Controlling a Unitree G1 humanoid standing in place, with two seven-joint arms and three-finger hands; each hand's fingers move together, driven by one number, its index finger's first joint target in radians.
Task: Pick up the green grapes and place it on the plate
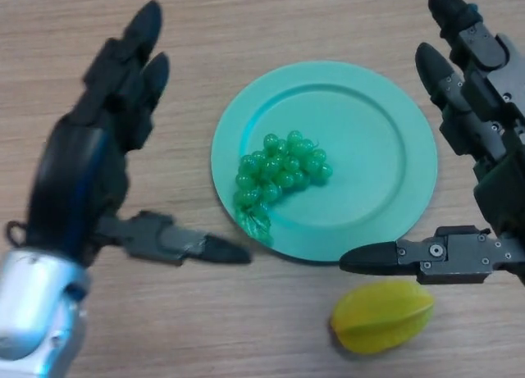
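Table (271,17): grapes (281,171) between hands

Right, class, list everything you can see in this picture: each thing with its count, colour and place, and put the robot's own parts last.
Plate: one, light green, centre of the table.
Green grapes: one bunch, green, on the plate's left half, the stem end reaching the near-left rim.
Star fruit: one, yellow-green, on the table just nearer than the plate, to the right.
Table: one, light wood grain, under everything.
Left hand: one, black, open, left of the plate, holding nothing.
Right hand: one, black, open, right of the plate, holding nothing.
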